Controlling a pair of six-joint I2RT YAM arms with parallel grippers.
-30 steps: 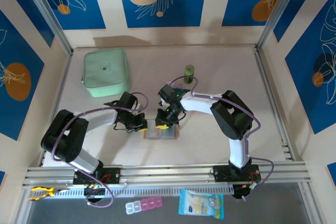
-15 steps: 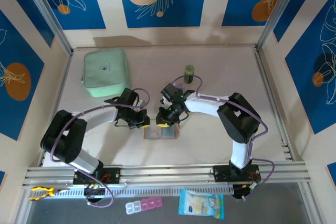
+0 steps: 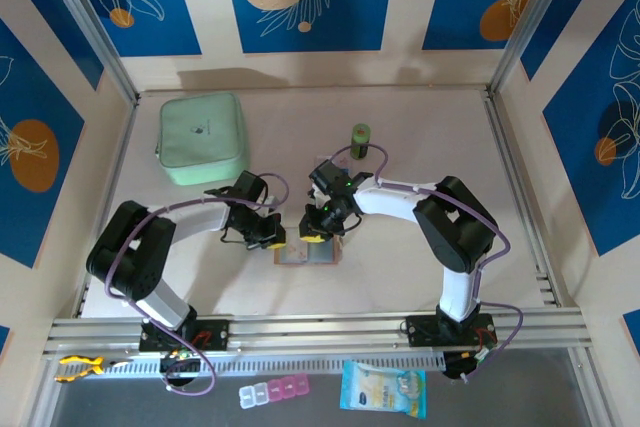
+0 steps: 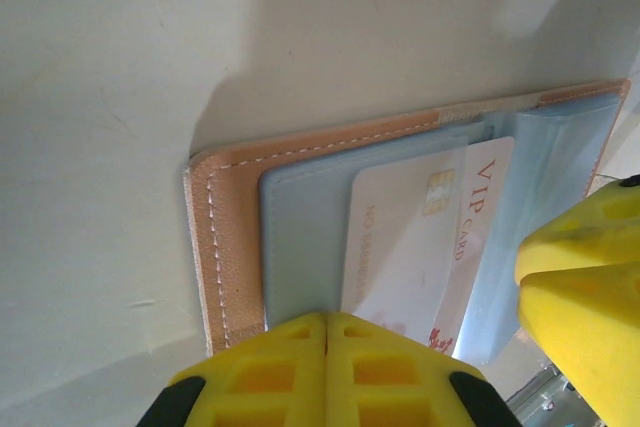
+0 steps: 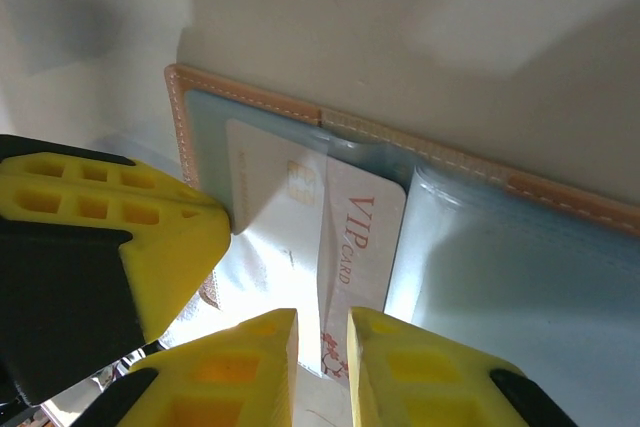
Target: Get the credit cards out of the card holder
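Left gripper (image 4: 325, 332), clenched empty, seems to pin the left side of the card holder (image 4: 225, 237), open at the near middle of the table (image 3: 430, 147), while the right gripper (image 5: 322, 325), barely parted at the credit card (image 5: 270, 187) (grip unclear), should pull slowly and level.

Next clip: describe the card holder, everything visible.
The card holder lies open on the pale table: tan, leather-like outside with white stitching, grey-blue pockets inside. A white-and-pink VIP card sticks partly out of one pocket. The shut left claw sits at its edge; the right claw, narrowly parted, at the card's end.
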